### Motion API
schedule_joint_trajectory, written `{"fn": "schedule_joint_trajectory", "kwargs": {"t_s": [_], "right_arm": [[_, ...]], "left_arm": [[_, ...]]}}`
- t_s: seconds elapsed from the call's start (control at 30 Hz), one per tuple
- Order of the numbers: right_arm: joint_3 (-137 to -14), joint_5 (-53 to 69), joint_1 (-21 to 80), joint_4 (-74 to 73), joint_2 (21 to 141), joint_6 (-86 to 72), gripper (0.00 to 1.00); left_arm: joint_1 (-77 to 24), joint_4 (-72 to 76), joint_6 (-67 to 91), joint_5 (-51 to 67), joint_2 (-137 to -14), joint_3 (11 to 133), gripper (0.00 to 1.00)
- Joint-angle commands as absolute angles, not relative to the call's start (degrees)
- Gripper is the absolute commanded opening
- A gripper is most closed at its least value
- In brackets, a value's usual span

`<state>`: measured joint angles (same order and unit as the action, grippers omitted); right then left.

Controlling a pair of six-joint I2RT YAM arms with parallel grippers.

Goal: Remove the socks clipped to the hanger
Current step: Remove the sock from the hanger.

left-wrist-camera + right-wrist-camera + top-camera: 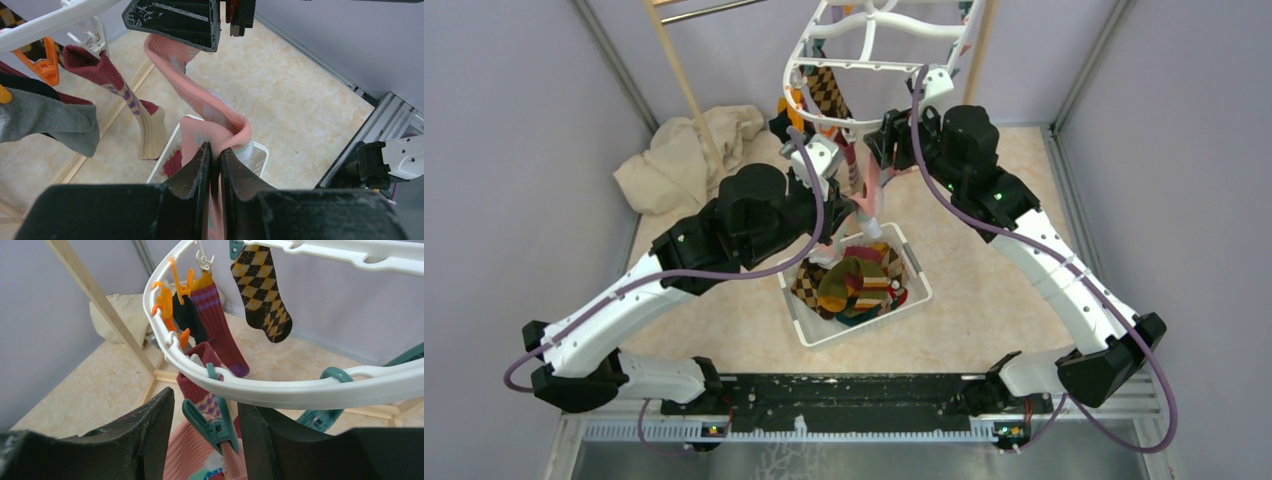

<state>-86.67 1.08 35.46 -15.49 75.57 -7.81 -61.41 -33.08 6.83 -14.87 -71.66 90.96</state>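
My left gripper [216, 152] clamps the pink sock [200, 100]; my right gripper [206, 405] straddles a teal peg [215, 430], unclenched. Beige tabletop [994, 290], lilac walls [514, 150].

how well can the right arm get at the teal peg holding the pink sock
Probably yes: the right gripper is open with the teal peg between its fingers, under the hanger rim, and nothing blocks it. The left gripper pinches the pink sock lower down, clear of the peg.

Bright, even light, soft shadows, top view sharp, wrist views wide-angled (near fingers [195, 175] slightly blurred)
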Motion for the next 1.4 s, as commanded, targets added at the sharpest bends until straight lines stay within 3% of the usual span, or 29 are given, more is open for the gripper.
{"fn": "schedule_joint_trajectory", "kwargs": {"t_s": [0.0,0.23,0.73,1.37], "right_arm": [[-87.72,0.26,35.86,-10.6,75.88,-8.17,0.5],[-87.38,0.27,35.84,-10.73,76.16,-8.02,0.58],[-86.49,2.08,35.83,-10.02,76.03,-7.39,0.61],[-87.7,1.98,35.86,-8.85,77.49,-7.86,0.33]], "left_arm": [[-61.79,-32.96,7.12,-14.64,-70.13,91.67,0.18],[-61.81,-33.05,7.14,-14.76,-69.86,91.59,0.18],[-61.8,-33.31,6.87,-14.82,-69.55,91.67,0.18],[-61.83,-33.71,6.5,-15.07,-69.59,91.94,0.18]]}}
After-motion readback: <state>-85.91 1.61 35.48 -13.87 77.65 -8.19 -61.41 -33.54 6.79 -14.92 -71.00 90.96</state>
